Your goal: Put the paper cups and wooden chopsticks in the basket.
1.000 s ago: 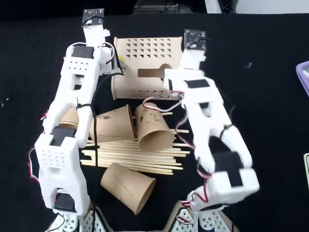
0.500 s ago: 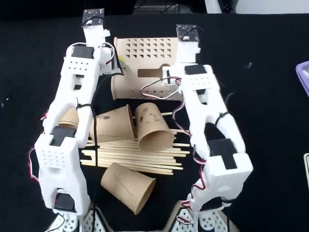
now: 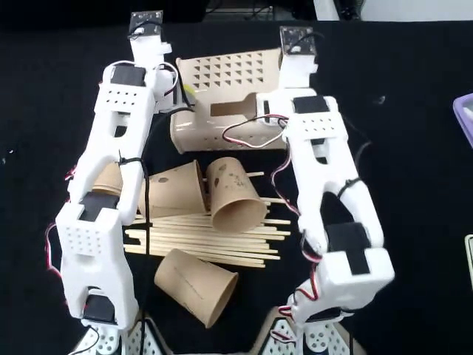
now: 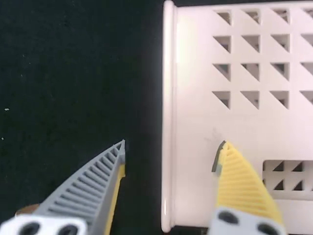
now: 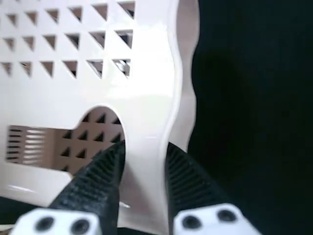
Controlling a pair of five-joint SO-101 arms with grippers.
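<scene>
One change: R claw (image 5: 144, 149) has pinched basket (image 3: 222, 74) wall, skewing it.

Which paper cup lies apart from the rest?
The paper cup lying on its side alone, on the side of the chopsticks away from the basket; the other cups cluster between chopsticks and basket.

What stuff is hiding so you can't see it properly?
- High view: one paper cup sits mostly behind the left arm, so its shape is unclear.
- High view: the chopsticks run under other cups, so they can't be counted.
- Both wrist views: the basket runs off the picture edges, so only part of its wall shows.
</scene>
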